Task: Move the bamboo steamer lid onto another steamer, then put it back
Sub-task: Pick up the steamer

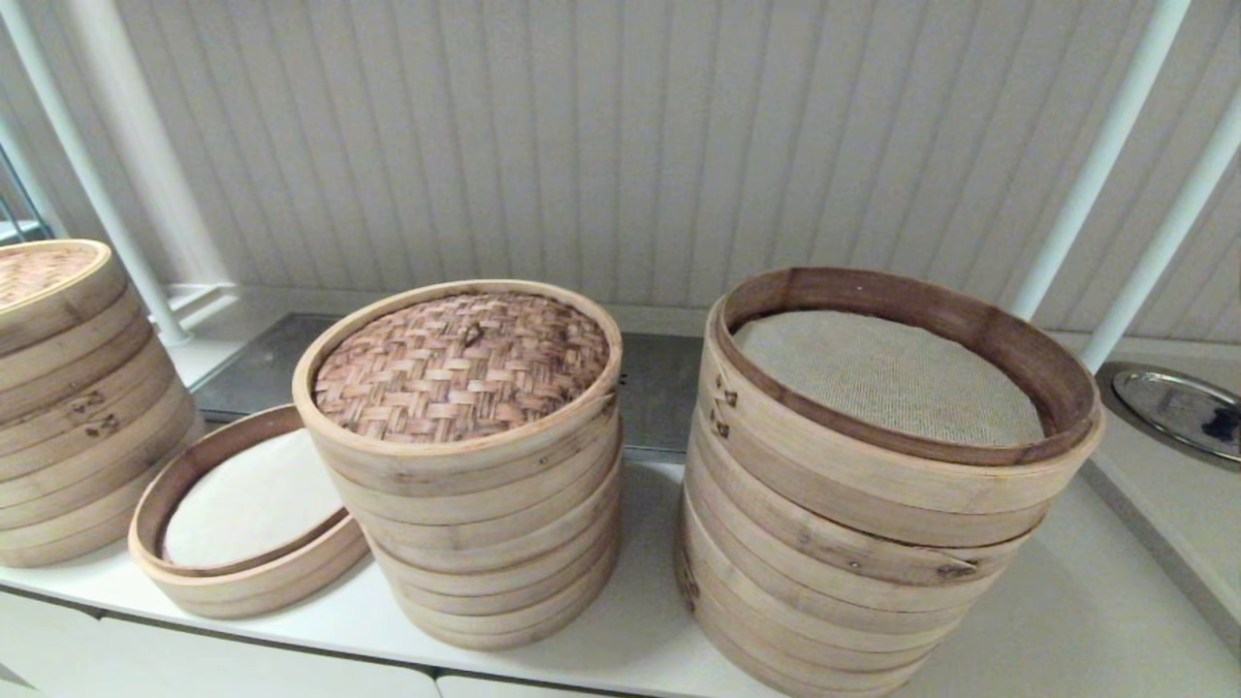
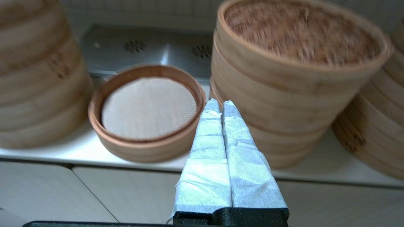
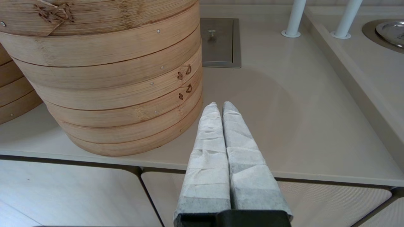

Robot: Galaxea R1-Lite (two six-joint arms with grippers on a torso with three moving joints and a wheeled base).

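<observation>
The bamboo steamer lid (image 1: 461,366) (image 2: 300,31), reddish-brown woven with a pale rim band, sits on top of the medium stack of pale rings (image 1: 485,543) (image 2: 284,104) at the counter's middle. The lid hides that stack's liner. Neither arm shows in the head view. In the left wrist view my left gripper (image 2: 221,105) is shut and empty, held off the counter's front edge between the low steamer and the medium stack. In the right wrist view my right gripper (image 3: 220,107) is also shut and empty, off the front edge to the right of the wide stack.
A low two-ring steamer (image 1: 252,572) (image 2: 139,148) with a white liner lies left of the medium stack. A tall lidded stack (image 1: 68,407) stands far left. The wide stack with beige mesh (image 1: 853,543) (image 3: 110,94) stands right. White poles (image 3: 295,19) and a metal dish (image 1: 1178,402) are far right.
</observation>
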